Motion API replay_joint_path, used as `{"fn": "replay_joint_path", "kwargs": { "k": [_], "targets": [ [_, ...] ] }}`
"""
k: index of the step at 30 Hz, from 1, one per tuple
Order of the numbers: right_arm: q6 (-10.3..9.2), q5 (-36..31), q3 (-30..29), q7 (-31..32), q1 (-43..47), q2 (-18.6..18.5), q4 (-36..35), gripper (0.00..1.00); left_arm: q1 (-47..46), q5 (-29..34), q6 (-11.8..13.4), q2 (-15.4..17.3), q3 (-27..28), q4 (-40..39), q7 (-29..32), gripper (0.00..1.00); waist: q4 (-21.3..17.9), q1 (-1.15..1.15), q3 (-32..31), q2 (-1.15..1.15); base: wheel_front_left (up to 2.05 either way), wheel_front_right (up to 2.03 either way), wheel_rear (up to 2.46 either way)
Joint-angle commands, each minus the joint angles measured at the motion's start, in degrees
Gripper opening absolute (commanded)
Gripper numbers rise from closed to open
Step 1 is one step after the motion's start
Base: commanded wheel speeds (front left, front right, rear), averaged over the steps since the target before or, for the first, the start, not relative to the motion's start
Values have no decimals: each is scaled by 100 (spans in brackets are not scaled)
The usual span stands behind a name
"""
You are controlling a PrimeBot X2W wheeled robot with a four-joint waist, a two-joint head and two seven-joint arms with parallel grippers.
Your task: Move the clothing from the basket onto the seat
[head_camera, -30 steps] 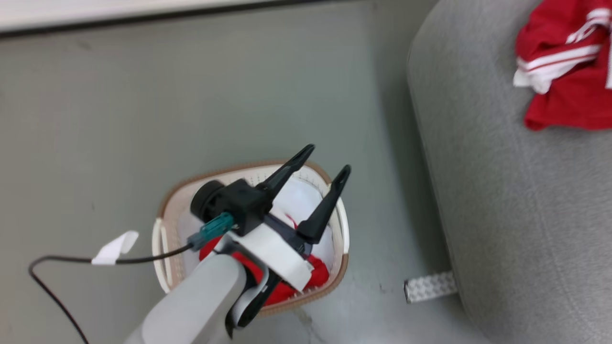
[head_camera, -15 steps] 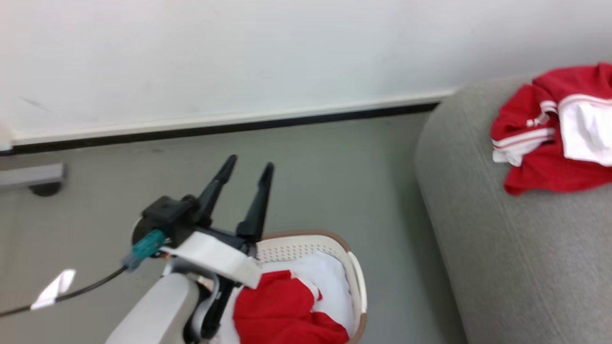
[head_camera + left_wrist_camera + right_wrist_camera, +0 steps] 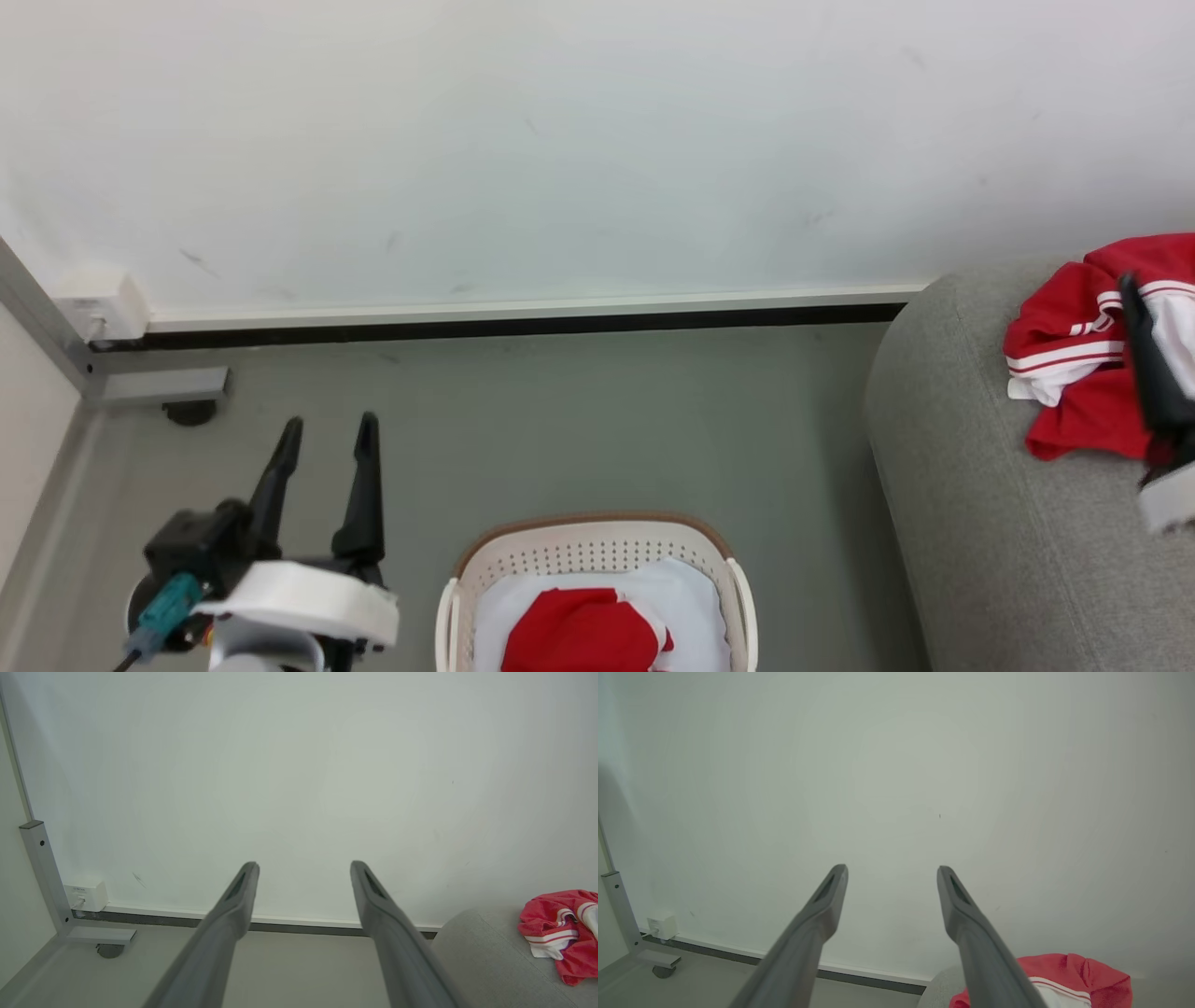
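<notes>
The cream basket [image 3: 597, 551] with a brown rim stands on the floor at the bottom centre of the head view. Red clothing [image 3: 579, 635] lies inside it on a plain white cloth [image 3: 695, 607]. More red clothing [image 3: 1064, 373] with white stripes lies on the grey seat [image 3: 971, 523] at the right, and the left wrist view shows that clothing [image 3: 560, 933] on the seat [image 3: 486, 956] too. My left gripper [image 3: 329, 425] is open and empty, left of the basket and above the floor. One finger [image 3: 1153, 383] of my right gripper stands over the seat's clothing. In its own view the right gripper [image 3: 892, 870] is open and empty.
A white wall with a dark baseboard [image 3: 523, 327] runs behind the basket. A grey metal frame with a caster [image 3: 191, 411] and a white socket box [image 3: 103, 303] sit in the left corner. Bare grey floor [image 3: 597, 420] lies between the basket and the wall.
The head camera has tilted up, so the wall fills the top. My left gripper has come off the basket to its left, holding nothing. A right finger has come into view.
</notes>
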Motion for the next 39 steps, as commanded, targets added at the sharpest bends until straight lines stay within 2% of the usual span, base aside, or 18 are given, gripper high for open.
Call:
{"fn": "replay_joint_path", "kwargs": {
  "k": [1, 4, 7, 12, 15, 25, 39],
  "targets": [
    [-13, -277, -300, -14, 516, 255, -240, 100, 212, 107, 15, -51, 113, -40, -2, 100, 21, 1, -98, 0, 0, 0, 0],
    [-13, -849, -893, -15, 1351, 813, -681, 100, 491, 244, -15, -192, 316, -62, -2, 100, 20, 1, -162, 0, 0, 0, 0],
    [-13, -1305, -1329, -15, 1977, 1355, -981, 100, 686, 353, -148, -344, 533, -48, -2, 100, 4, 1, -197, 0, 0, 0, 0],
    [-13, -1974, -1735, -15, 2651, 2092, -1330, 100, 967, 677, -438, -626, 914, 42, -2, 100, -72, 1, -227, 0, 0, 0, 0],
    [-13, -2213, -1839, -8, 2849, 2365, -1400, 100, 1105, 899, -637, -845, 1107, 146, -2, 100, -134, 1, -225, 0, 0, 0, 0],
    [-13, -2444, -1904, -9, 2816, 2626, -1193, 100, 1140, 1398, -1149, -1258, 1612, 359, -3, 100, -227, 1, -185, 0, 0, 0, 0],
    [-13, -2462, -1838, -9, 2733, 2610, -1184, 100, 980, 1670, -1437, -1419, 1860, 455, -3, 100, -200, 1, -131, 0, 0, 0, 0]
  ]
}}
